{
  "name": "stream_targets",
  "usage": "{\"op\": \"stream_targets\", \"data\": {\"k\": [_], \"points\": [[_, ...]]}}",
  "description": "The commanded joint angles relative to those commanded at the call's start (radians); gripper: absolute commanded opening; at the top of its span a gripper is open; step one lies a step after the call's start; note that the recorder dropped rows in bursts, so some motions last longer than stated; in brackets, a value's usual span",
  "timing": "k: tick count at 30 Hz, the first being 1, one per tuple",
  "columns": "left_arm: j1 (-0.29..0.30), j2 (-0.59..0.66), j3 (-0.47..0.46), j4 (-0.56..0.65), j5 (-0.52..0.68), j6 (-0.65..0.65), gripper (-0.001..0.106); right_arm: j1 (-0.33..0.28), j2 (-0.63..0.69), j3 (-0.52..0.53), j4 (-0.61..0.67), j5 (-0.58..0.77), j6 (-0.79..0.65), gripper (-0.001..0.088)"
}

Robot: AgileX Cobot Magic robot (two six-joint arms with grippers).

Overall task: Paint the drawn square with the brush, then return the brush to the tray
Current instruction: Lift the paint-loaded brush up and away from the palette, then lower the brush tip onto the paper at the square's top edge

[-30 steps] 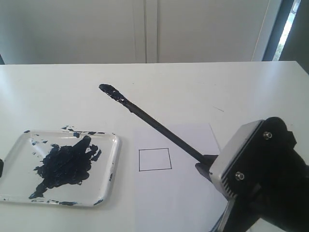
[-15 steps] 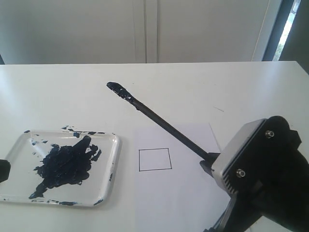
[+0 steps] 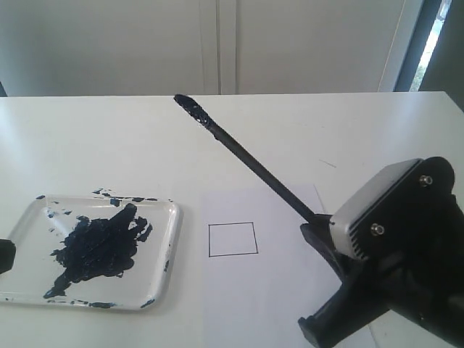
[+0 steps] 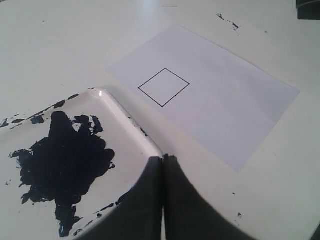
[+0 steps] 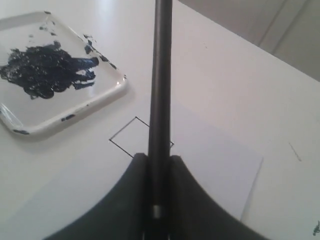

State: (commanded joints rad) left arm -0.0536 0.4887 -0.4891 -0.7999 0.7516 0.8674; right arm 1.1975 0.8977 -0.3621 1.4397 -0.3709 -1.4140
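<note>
The white table (image 3: 87,138) fills most of what I see, smooth and matte, with wide bare room across its far half. On the right, my right arm's black casing with a grey plate (image 3: 377,217) bulks over the near corner of the flat white sheet of paper (image 3: 246,297), a rectangle with crisp edges. Left of it lies the tray (image 3: 172,217), white plastic, shallow, with rounded corners, smeared with a thick, ragged blue-black paint blotch (image 3: 101,246) and specks along the rim. A narrow strip of bare table separates its right rim from the paper's left edge. The brush (image 3: 246,156), a long thin black stick, is off the tray and in the air, slanting up from the right fingers (image 5: 140,172), which are clenched on its handle. Its lumpy, paint-coated tip (image 3: 190,106) shows against the table's far side. The square (image 3: 233,239) is a thin black outline, unpainted inside. The left fingers (image 4: 152,185) are pressed together on nothing, well above the table, not touching the tray.
</note>
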Motion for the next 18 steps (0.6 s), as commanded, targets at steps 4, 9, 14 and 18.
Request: {"op": "stream_targets", "data": {"k": [4, 9, 14, 18], "points": [[0.0, 0.0, 0.0, 0.0, 0.0, 0.0, 0.0, 0.0, 0.0, 0.0, -0.145, 0.043, 0.161, 0.0], [0.0, 0.0, 0.0, 0.0, 0.0, 0.0, 0.0, -0.002, 0.002, 0.002, -0.486, 0.118, 0.492, 0.0], [0.0, 0.0, 0.0, 0.0, 0.0, 0.0, 0.0, -0.002, 0.002, 0.002, -0.731, 0.185, 0.759, 0.0], [0.0, 0.0, 0.0, 0.0, 0.0, 0.0, 0.0, -0.002, 0.002, 0.002, -0.858, 0.268, 0.889, 0.0]]}}
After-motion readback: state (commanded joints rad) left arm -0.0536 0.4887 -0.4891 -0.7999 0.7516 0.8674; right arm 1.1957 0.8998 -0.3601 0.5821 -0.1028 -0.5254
